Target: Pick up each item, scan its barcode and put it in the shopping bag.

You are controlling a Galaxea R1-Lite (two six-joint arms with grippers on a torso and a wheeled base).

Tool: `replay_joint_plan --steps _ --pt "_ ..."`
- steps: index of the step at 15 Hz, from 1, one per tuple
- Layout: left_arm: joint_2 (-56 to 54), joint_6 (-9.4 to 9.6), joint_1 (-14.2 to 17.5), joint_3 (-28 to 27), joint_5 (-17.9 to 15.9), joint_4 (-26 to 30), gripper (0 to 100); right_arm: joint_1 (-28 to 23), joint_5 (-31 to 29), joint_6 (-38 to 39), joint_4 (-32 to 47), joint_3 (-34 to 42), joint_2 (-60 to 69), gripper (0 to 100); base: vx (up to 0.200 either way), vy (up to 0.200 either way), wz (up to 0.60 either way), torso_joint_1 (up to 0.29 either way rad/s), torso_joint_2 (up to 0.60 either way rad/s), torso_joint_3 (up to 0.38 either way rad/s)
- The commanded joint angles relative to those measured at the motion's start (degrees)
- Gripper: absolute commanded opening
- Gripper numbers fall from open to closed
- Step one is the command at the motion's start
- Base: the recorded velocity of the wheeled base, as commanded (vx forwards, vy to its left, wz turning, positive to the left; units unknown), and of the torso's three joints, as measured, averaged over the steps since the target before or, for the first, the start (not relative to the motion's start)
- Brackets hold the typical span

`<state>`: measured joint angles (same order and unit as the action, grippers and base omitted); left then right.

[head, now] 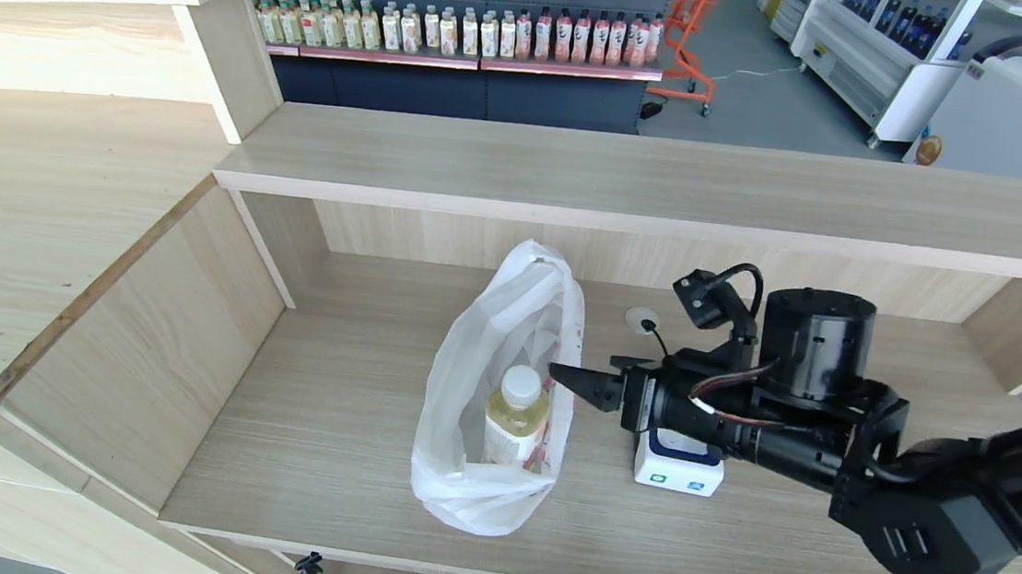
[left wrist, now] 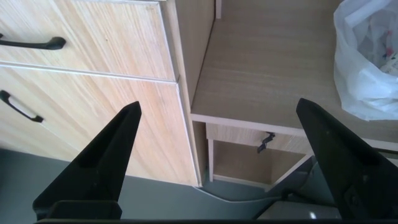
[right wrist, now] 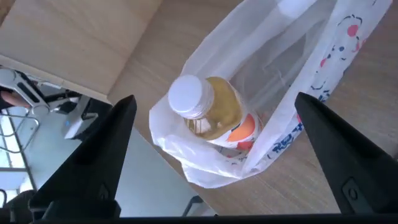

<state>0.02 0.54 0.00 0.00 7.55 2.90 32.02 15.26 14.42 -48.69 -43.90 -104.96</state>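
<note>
Holding the right tool (head: pixel 576 385) spread and empty at the mouth of the limp shopping bag (head: pixel 467 366) on the bench (head: pixel 324 419), with the bottle (head: pixel 516 417) standing upright inside — probably rigid, smooth and liquid-heavy, calling for a grip across the mid-body.

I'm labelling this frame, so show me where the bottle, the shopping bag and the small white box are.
bottle (head: pixel 521 386), head view, on its white cap.
shopping bag (head: pixel 451 393), head view, on its outer plastic wall.
small white box (head: pixel 678 473), head view, on its front face.
</note>
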Motion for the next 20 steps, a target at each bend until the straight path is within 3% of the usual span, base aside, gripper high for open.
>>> replay_joint_plan --steps 1,4,5,7,12,14,17,20 --pt "0.0 -0.01 0.0 0.0 0.0 0.0 100 -2.9 -0.1 1.0 4.6 7.0 17.5 100 0.0 0.0 0.0 0.0 0.0 0.0" --pt "0.0 -0.01 0.0 0.0 0.0 0.0 100 -13.4 -0.4 -9.0 20.3 7.6 27.4 100 0.0 0.0 0.0 0.0 0.0 0.0" --pt "0.0 -0.01 0.0 0.0 0.0 0.0 100 -21.3 -0.4 -16.2 24.8 8.3 29.5 100 0.0 0.0 0.0 0.0 0.0 0.0" --pt "0.0 -0.01 0.0 0.0 0.0 0.0 100 -26.2 -0.5 -20.0 24.6 9.8 29.9 100 0.0 0.0 0.0 0.0 0.0 0.0" --pt "0.0 0.52 0.0 0.0 0.0 0.0 100 -28.5 -0.7 -20.2 25.0 11.7 33.8 100 0.0 0.0 0.0 0.0 0.0 0.0" --pt "0.1 0.52 0.0 0.0 0.0 0.0 100 -28.7 -0.9 -20.2 25.0 13.7 35.6 100 0.0 -0.2 0.0 -0.002 0.0 0.005" --pt "0.1 -0.27 0.0 0.0 0.0 0.0 100 -28.7 -6.9 -19.3 29.5 14.1 36.8 100 0.0 -0.2 0.0 0.012 0.0 0.004" --pt "0.1 -0.36 0.0 0.0 0.0 0.0 100 -28.7 -7.4 -17.4 30.1 13.9 37.4 100 0.0 -0.2 0.0 -0.006 0.0 0.002"
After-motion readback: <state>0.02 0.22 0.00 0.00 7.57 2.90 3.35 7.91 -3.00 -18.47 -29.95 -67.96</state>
